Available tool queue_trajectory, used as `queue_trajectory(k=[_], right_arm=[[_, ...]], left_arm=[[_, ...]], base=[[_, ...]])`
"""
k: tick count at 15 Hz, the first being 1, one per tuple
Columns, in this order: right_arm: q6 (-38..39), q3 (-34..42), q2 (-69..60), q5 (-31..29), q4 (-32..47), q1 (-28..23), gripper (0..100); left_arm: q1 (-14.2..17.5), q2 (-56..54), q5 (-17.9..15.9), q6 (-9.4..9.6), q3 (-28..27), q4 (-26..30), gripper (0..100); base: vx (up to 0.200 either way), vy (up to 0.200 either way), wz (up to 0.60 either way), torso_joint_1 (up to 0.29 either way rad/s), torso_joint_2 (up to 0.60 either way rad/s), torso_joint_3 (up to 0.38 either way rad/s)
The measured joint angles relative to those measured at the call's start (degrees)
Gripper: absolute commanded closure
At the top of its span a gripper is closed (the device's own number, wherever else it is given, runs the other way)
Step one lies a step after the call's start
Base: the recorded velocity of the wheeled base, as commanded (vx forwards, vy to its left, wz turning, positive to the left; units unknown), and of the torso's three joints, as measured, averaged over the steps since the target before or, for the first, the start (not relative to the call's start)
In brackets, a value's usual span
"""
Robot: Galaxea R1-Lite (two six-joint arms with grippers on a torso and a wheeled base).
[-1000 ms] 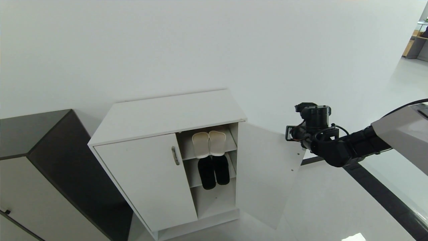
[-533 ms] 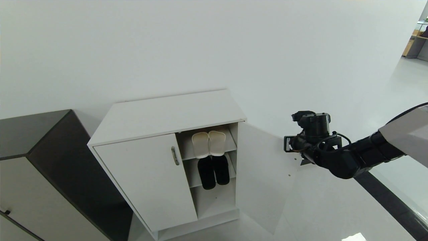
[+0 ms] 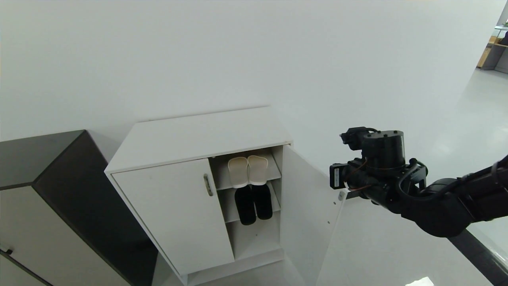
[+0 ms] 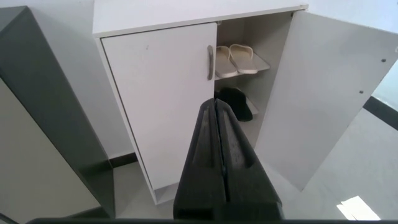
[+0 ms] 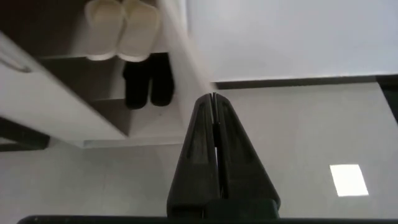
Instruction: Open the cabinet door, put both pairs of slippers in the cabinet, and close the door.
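White wall, pale floor | white slippers (image 3: pixel 248 170) on top shelf, black slippers (image 3: pixel 253 203) below, both inside cabinet (image 3: pixel 198 135) | right door (image 3: pixel 307 206) half open | right gripper (image 5: pixel 214 99) pinched together, empty, by the door's free edge; left gripper (image 4: pixel 216 106) likewise closed | I judge door-closing is the step in hand; next I push it flush.

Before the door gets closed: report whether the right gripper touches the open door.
Cannot tell: right wrist view puts right gripper beside door edge, contact unclear.
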Motion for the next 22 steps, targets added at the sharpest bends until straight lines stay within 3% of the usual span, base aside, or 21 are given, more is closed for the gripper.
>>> queue_trajectory(k=[5,8,11,14,19,22], right_arm=[[0.2,-2.7,6.7,1.0,-0.4,-4.2,100],[0.4,-2.2,8.6,1.2,-0.4,-2.0,100],[1.6,-0.6,8.6,1.7,-0.7,3.5,100],[3.3,1.6,6.4,7.2,-1.0,8.1,100],[-1.5,6.3,4.4,9.1,-6.9,8.2,100],[-2.3,7.6,4.4,9.1,-8.2,8.3,100]], left_arm=[[0.0,0.0,0.0,-0.01,0.0,0.0,100],[0.0,0.0,0.0,-0.01,0.0,0.0,100],[0.0,0.0,0.0,-0.01,0.0,0.0,100],[0.0,0.0,0.0,-0.04,0.0,0.0,100],[0.0,0.0,0.0,-0.01,0.0,0.0,100],[0.0,0.0,0.0,-0.01,0.0,0.0,100]], base=[[0.0,0.0,0.0,0.0,0.0,0.0],[0.0,0.0,0.0,0.0,0.0,0.0],[0.0,0.0,0.0,0.0,0.0,0.0],[0.0,0.0,0.0,0.0,0.0,0.0],[0.0,0.0,0.0,0.0,0.0,0.0],[0.0,0.0,0.6,0.002,0.0,0.001]])
